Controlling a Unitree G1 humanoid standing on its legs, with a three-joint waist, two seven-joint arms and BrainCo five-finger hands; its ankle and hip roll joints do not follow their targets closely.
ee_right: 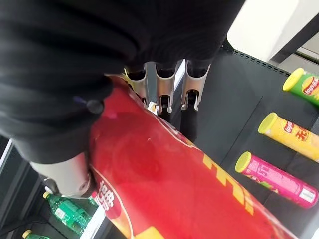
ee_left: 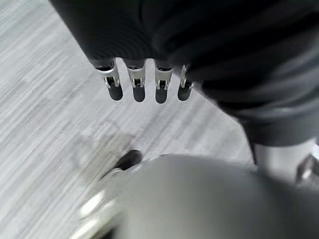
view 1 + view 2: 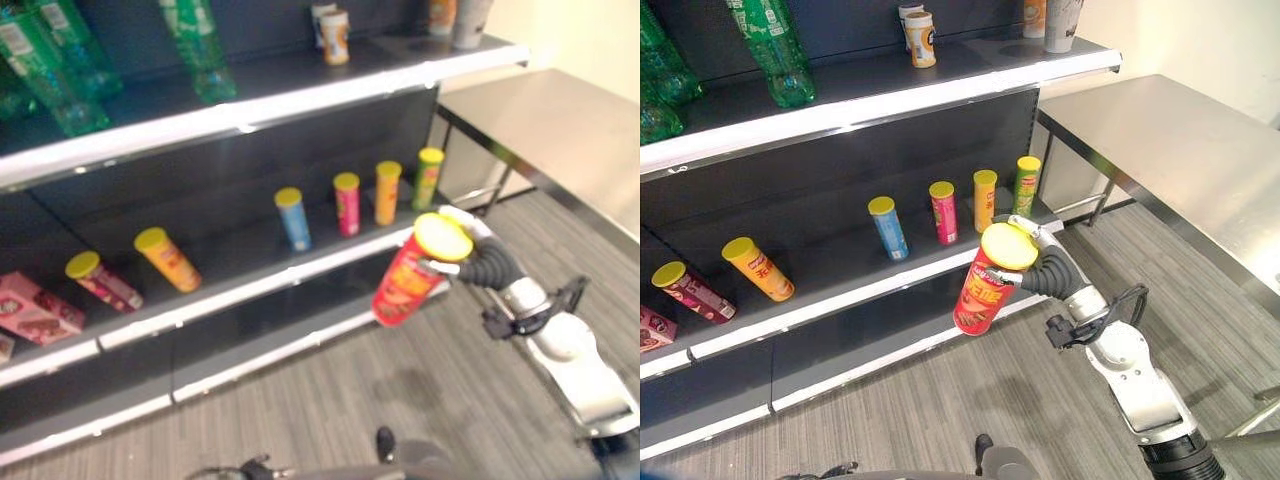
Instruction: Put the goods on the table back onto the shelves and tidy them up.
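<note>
Gripping a glossy red cylindrical can (image 3: pixel 985 285) with a flat yellow lid, the right hand (image 3: pixel 1040 262) curls round it in front of the dark shelf (image 3: pixel 840 290), tilted, its base toward 7 o'clock. Upright tubes (image 3: pixel 943 212) stand at its 11 o'clock. Left hand (image 2: pixel 144 82): fingers straight over ribbed grey floor (image 2: pixel 40 99).

Floor and wall
We see a grey, streaked plank floor (image 3: pixel 940 400) across the foreground, and a plain cream wall (image 3: pixel 1200 40) at the far right.
</note>
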